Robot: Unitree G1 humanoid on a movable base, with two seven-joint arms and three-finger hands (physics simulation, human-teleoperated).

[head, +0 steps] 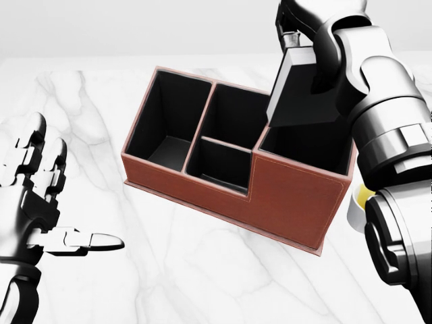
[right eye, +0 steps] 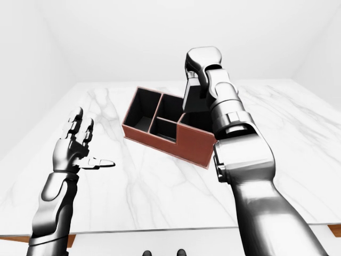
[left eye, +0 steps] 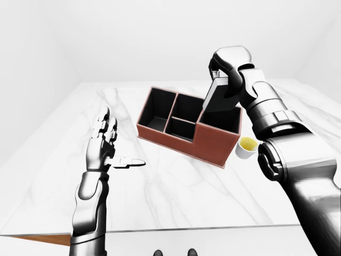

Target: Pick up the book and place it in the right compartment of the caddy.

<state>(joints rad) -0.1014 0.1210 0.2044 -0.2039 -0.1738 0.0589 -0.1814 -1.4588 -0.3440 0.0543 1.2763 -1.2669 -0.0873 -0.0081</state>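
A brown caddy [head: 290, 202] with black compartments stands on the white marble table [head: 202, 270]. My right hand [head: 304, 30] is shut on a dark grey book [head: 304, 91] and holds it tilted, its lower end over the caddy's right compartment [head: 304, 145]. The same book shows in the left-eye view [left eye: 218, 96]. My left hand [head: 40, 202] is open and empty, well left of the caddy, with its thumb pointing right.
A white cup with yellow content [left eye: 247, 146] stands just right of the caddy, partly hidden by my right arm. The table's near edge [left eye: 186, 229] runs along the bottom of the left-eye view.
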